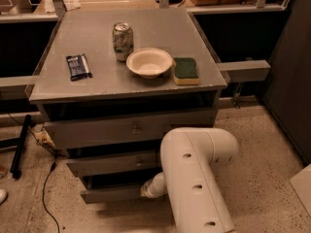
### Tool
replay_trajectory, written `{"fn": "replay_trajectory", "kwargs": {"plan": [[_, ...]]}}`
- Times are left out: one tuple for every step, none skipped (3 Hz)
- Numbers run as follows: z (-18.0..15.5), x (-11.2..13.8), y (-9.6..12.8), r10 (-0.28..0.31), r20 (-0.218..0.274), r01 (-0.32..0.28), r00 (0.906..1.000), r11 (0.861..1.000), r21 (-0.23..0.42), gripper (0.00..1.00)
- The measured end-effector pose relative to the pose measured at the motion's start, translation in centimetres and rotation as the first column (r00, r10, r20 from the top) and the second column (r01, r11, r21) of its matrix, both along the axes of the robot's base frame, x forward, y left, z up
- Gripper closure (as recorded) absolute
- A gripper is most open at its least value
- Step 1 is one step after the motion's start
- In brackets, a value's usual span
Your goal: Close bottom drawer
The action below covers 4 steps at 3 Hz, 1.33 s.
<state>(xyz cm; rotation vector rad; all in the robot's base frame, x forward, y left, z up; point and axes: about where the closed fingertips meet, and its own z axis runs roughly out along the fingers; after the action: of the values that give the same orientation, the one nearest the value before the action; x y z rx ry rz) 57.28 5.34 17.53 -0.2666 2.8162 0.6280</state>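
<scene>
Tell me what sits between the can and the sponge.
A white bowl sits between can and sponge, seen in the camera view. The gripper is down at the bottom drawer front.
</scene>
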Motion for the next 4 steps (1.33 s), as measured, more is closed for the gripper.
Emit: {"fn": "replay_trajectory", "kwargs": {"plan": [[0.1, -2.4, -5.9, -0.092, -0.063, 0.088, 0.9938, 0.994, -0.061, 1.0], [-0.6, -8.0, -13.1, -0.188, -0.16, 0.163, 0.9691, 0.974, -0.158, 1.0], [-0.8, -9.4, -14.4, -0.2, -0.18, 0.168, 0.963, 0.969, -0.178, 1.0], [-1.2, -9.2, -14.1, -0.201, -0.191, 0.169, 0.9607, 0.97, -0.173, 1.0]]}}
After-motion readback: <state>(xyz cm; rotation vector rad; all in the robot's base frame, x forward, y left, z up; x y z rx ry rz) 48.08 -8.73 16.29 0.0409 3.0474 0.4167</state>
